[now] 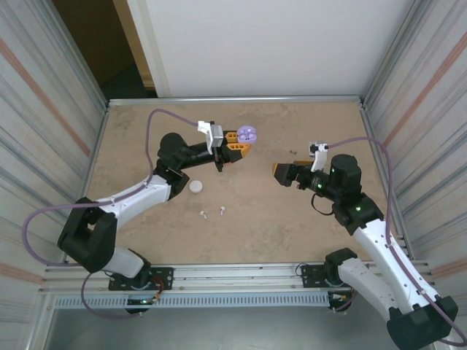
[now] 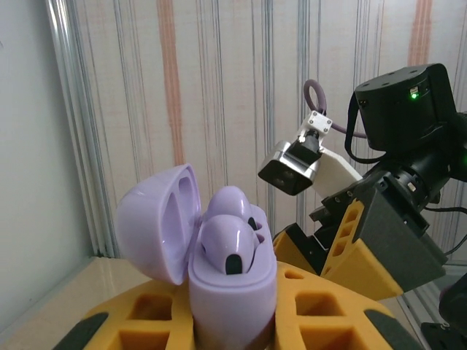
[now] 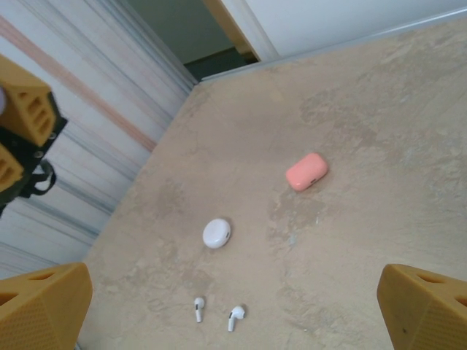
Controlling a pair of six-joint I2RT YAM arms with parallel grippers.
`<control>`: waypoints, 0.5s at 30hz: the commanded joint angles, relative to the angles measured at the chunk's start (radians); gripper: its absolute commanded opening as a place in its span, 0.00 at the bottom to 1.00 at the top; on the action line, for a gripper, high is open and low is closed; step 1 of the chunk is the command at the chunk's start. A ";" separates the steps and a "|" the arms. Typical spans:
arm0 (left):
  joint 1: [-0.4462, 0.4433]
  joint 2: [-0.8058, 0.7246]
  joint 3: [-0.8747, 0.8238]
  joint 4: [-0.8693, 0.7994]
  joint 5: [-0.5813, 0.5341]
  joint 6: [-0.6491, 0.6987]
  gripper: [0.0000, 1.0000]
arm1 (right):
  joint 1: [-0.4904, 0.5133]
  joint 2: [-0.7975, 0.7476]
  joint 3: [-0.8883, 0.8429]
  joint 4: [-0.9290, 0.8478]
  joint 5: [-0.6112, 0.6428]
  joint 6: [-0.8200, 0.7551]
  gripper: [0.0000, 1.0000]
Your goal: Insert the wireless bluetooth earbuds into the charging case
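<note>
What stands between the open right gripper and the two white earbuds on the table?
Nothing visible does. Bare table lies between the right gripper and the white earbuds. The white case lies apart from them, off that path.

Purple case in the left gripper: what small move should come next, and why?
Probably bring the open right gripper over to press the lid shut: both purple earbuds already sit in the purple case, which the left gripper holds with lid open.

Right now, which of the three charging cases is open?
The purple case, held in the left gripper: lid flipped back, purple earbuds seated inside. The white case and pink case lie shut on the table.
</note>
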 commanded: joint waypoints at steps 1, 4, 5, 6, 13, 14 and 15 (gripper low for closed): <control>0.011 0.015 0.016 0.106 0.055 -0.031 0.00 | -0.009 -0.023 0.043 -0.010 -0.037 0.011 0.99; 0.015 0.031 0.025 0.101 0.066 -0.041 0.00 | -0.012 -0.024 0.052 -0.008 -0.048 0.010 0.99; 0.017 0.033 0.027 0.095 0.070 -0.040 0.00 | -0.016 -0.021 0.055 -0.004 -0.059 0.013 0.99; 0.018 0.034 0.028 0.089 0.073 -0.038 0.00 | -0.018 -0.018 0.059 0.001 -0.074 0.015 0.99; 0.026 0.044 0.043 0.037 0.104 -0.017 0.00 | -0.071 0.029 0.095 0.098 -0.225 0.070 0.99; 0.026 0.046 0.043 0.035 0.106 -0.017 0.00 | -0.082 0.039 0.097 0.114 -0.251 0.079 0.99; 0.027 0.048 0.044 0.035 0.110 -0.017 0.00 | -0.095 0.050 0.103 0.139 -0.283 0.093 0.99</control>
